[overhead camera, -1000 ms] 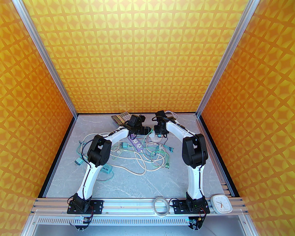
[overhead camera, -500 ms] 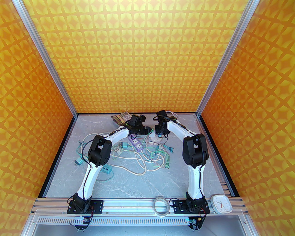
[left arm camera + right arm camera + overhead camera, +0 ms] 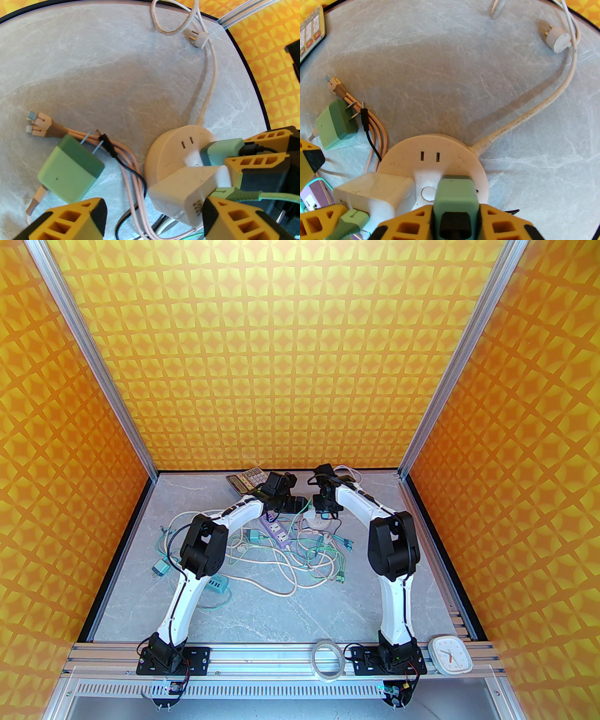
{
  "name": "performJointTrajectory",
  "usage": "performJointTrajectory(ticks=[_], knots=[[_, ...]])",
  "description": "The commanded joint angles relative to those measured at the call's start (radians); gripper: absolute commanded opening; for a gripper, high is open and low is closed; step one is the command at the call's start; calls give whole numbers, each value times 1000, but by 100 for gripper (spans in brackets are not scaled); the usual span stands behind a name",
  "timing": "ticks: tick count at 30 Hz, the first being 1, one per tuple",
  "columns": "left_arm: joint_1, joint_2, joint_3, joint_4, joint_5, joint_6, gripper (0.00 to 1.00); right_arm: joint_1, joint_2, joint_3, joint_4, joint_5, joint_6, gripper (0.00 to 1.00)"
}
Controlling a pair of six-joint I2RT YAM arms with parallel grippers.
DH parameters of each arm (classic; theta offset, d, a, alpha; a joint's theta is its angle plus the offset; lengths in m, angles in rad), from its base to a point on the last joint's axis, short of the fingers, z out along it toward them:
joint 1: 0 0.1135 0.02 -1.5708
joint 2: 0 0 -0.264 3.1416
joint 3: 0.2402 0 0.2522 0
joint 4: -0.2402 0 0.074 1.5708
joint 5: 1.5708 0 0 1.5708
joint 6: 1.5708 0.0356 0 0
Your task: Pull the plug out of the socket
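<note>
Two claws: right claw [image 3: 455, 211] pinches green plug [image 3: 455, 192], prongs hidden; left claw [image 3: 153, 204] gapes, holding nothing.

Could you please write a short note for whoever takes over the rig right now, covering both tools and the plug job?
Right tool: shut on the green plug, which looks seated in the round socket; no prongs are visible.
Left tool: open, low beside the socket, with the white charger, also plugged in, just ahead between its fingers.
Done: the grasp on the green plug.
Left: pull the green plug straight out of the socket. The socket may lift with it, so bracing it with the left tool is probably wise.
</note>
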Motion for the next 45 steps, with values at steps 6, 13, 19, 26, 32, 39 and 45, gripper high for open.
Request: performJointTrajectory(ticks=[6,13,19,26,32,39,45], knots=[[-23,73,20,-111,-32,24,70,14,-8,-2,-8,-28,6,30],[-31,88,50,-137,-46,34,69,103,39,75,-63,27,-25,30],[-33,90,52,-151,-56,41,69,22,-7,20,-23,-34,3,29],[-37,97,64,-162,-64,45,69,-3,-28,-9,-3,-75,16,29],[-48,115,88,-184,-76,49,67,80,10,67,-57,-23,-4,30],[-48,123,102,-207,-89,57,67,53,-11,47,-52,12,-13,30],[-50,123,103,-212,-93,60,67,-31,-42,-10,-8,-69,29,30]])
